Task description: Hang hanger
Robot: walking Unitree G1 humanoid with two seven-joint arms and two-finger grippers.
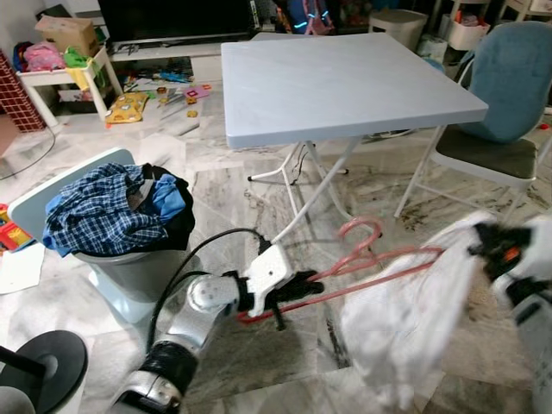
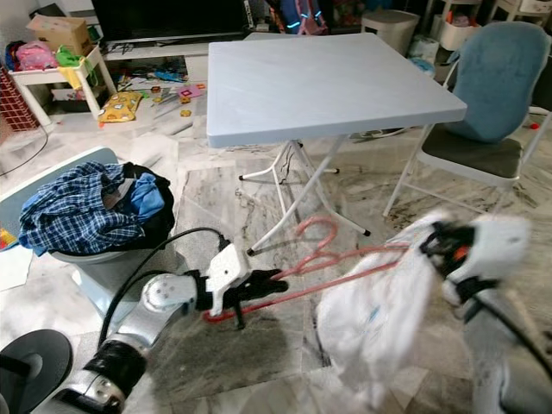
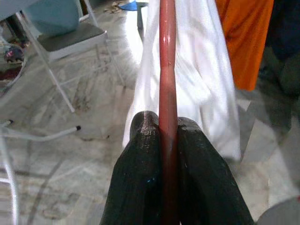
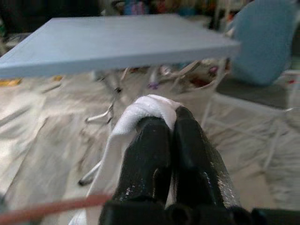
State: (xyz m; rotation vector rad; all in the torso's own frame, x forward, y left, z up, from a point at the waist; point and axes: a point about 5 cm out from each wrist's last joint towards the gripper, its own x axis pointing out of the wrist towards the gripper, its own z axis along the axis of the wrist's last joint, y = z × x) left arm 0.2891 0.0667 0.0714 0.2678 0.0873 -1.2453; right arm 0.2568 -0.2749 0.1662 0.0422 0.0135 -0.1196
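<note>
A red plastic hanger [image 1: 362, 263] is held level above the marble floor, its hook pointing up toward the table legs. My left gripper [image 1: 297, 289] is shut on its left end; in the left wrist view the black fingers [image 3: 140, 178] clamp the red bar [image 3: 167, 70]. A white garment [image 1: 405, 319] hangs from the hanger's right end. My right gripper [image 1: 487, 244] is shut on a bunched fold of that white cloth [image 4: 145, 110], blurred in the eye views.
A light blue folding table [image 1: 345, 82] stands just behind the hanger. A blue chair [image 1: 509, 95] is at the right. A laundry basket [image 1: 129, 276] with a plaid shirt [image 1: 99, 211] sits at the left. Toys and shelves line the far wall.
</note>
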